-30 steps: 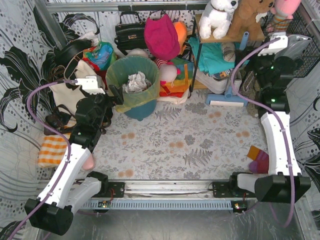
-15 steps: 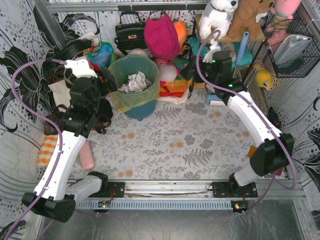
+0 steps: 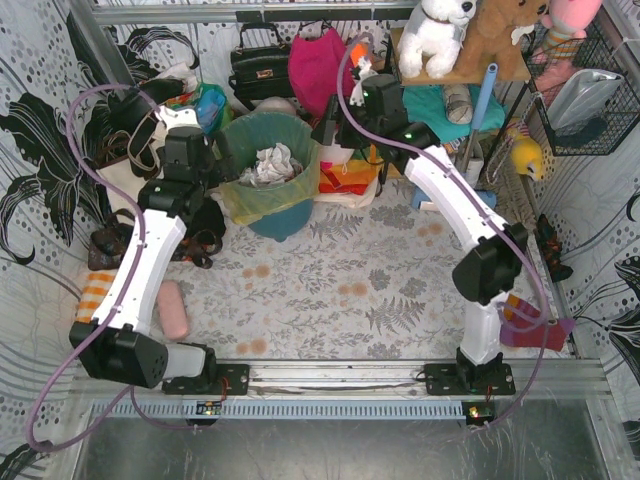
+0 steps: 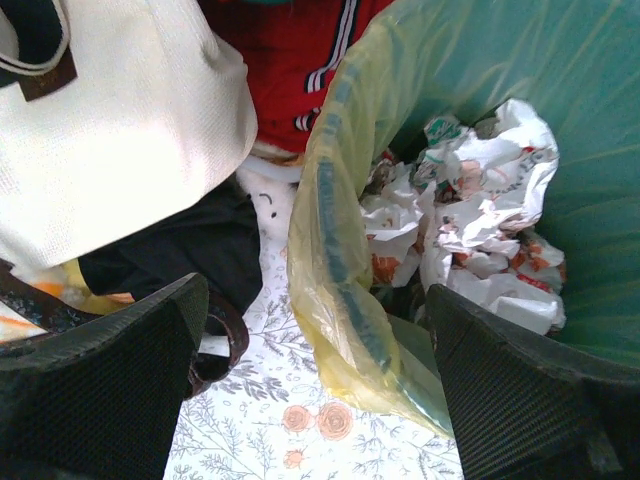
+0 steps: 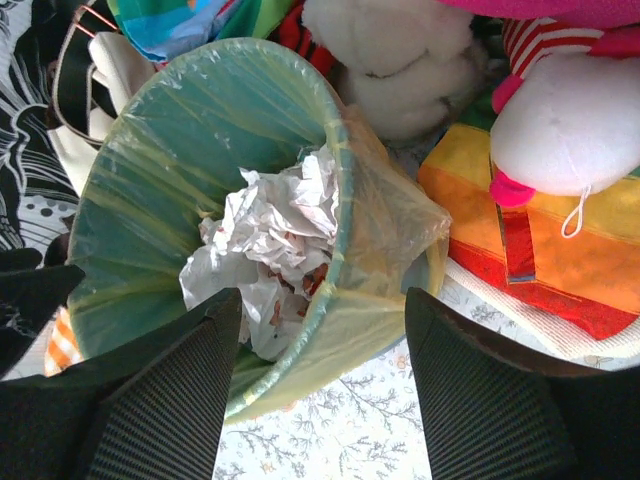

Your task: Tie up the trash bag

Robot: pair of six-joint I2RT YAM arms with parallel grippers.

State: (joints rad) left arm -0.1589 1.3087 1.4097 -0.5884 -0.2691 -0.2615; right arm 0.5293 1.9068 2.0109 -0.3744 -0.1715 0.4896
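Observation:
The trash bag is thin yellow-green plastic lining a teal bin, its top folded over the bin's rim, with crumpled white paper inside. My left gripper hovers at the bin's left side. In the left wrist view this gripper is open, and the bag's folded edge hangs between the jaws without touching them. My right gripper is above the bin's right back edge. In the right wrist view it is open above the bag's rim and the paper.
A cream tote bag and dark bags lie left of the bin. Plush toys and a rainbow-striped cushion crowd its right and back. A black handbag and a pink cap hang behind. A pink roll lies front left.
Both arms have reached toward the bin. The right arm swung from the far right side across to the bin's back right edge, and the left gripper came down toward its left rim.

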